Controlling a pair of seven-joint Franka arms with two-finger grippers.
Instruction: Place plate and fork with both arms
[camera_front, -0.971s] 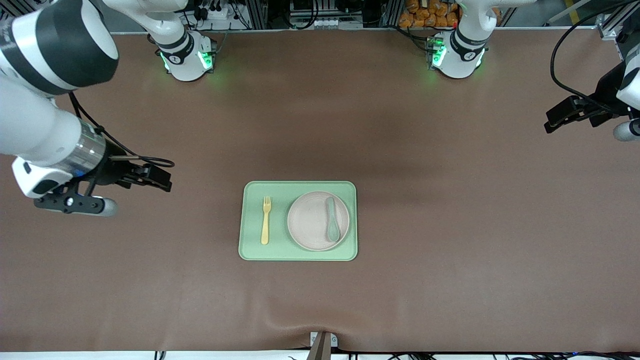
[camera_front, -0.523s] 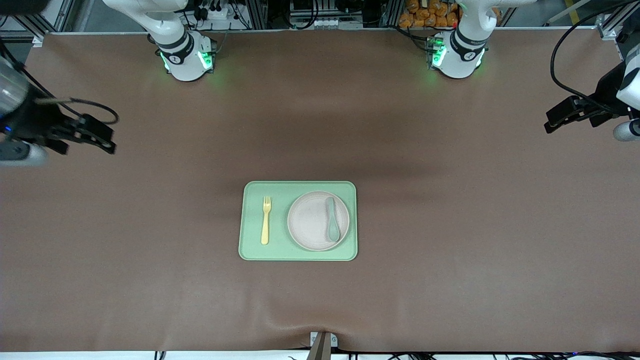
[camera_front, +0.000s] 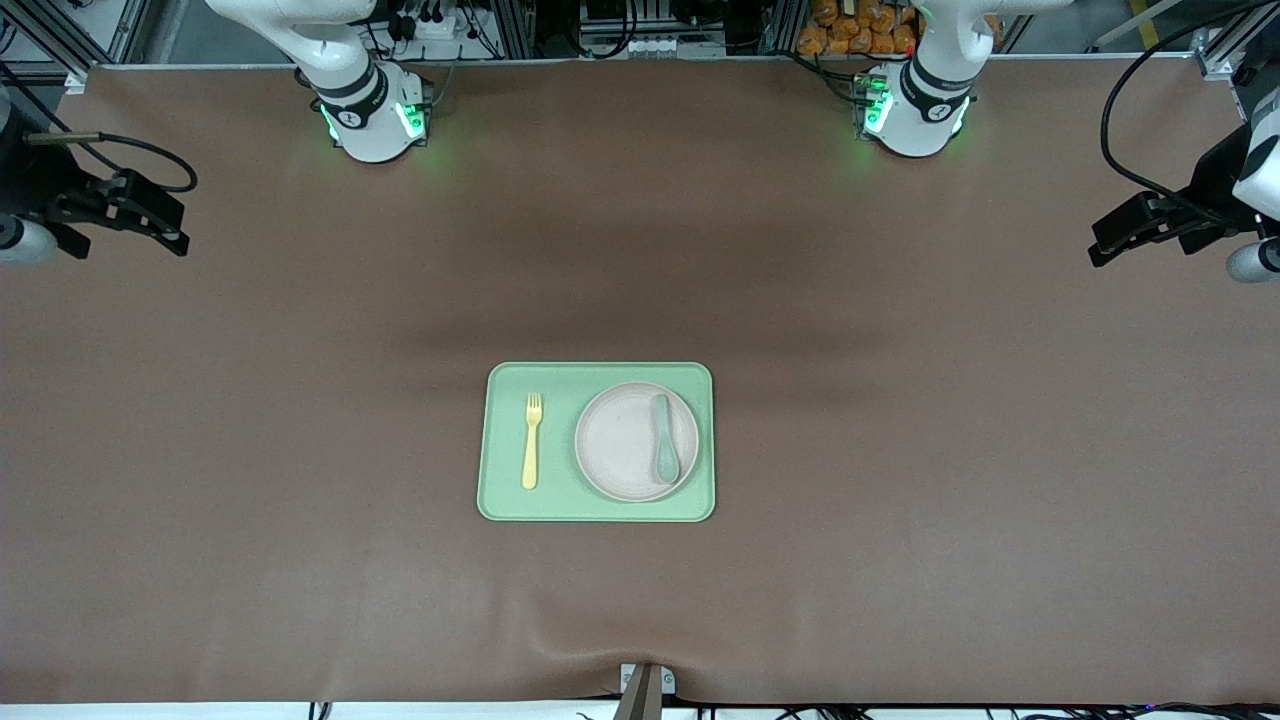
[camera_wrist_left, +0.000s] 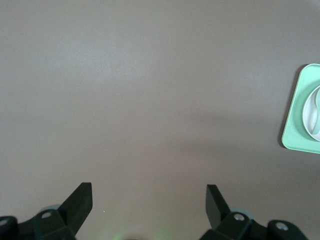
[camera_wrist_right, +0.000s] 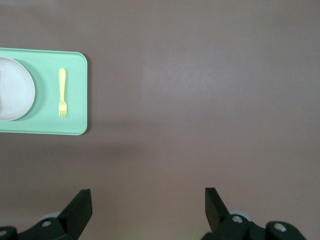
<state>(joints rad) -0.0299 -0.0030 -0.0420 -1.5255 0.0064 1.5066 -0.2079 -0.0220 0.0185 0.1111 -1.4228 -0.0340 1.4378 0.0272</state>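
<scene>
A rectangular light green plastic tray (camera_front: 596, 510) lies on the brown table mat (camera_front: 900, 500), midway between the two arm bases and nearer the front camera than both. On the tray, toward the left arm's end, sits the round, shallow, pale beige-pink plastic plate (camera_front: 625, 445), with a muted green plastic spoon (camera_front: 664, 452) resting in it. The small pale yellow plastic fork (camera_front: 532, 441) lies flat on the tray beside the plate, toward the right arm's end, apart from the plate.

The right gripper (camera_front: 165, 222) hangs over the mat's edge at the right arm's end, well apart from the tray, its fingers (camera_wrist_right: 80, 211) spread wide and empty. The left gripper (camera_front: 1110, 240) hangs over the mat's edge at the left arm's end, also well apart from the tray, its fingers (camera_wrist_left: 80, 200) likewise spread with nothing between them.
</scene>
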